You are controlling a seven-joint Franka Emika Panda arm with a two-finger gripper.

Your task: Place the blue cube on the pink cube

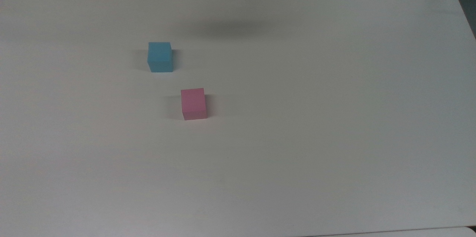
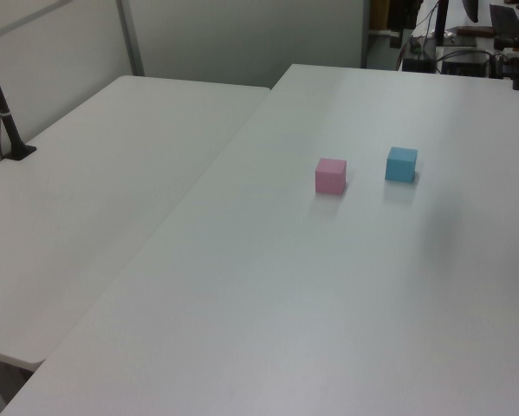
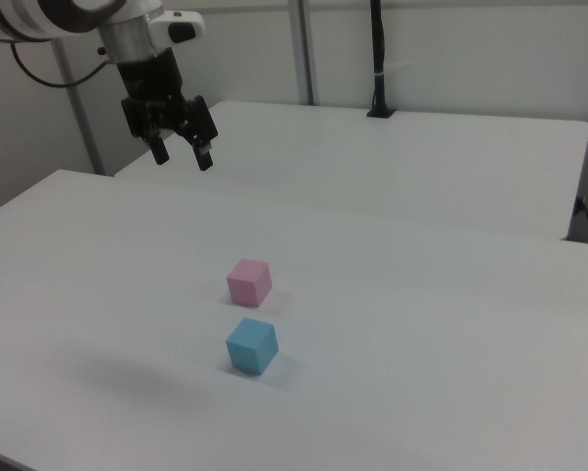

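Right now, on my right view, I see the gripper [image 3: 183, 156] hanging high over the white table [image 3: 421, 324], up and to the right view's left of the pink cube [image 3: 248, 282]; its fingers stand spread apart with nothing between them. Taking the pink cube as my marker, the blue cube [image 3: 251, 345] sits near it on the table, just in front in the right view, apart and not touching.
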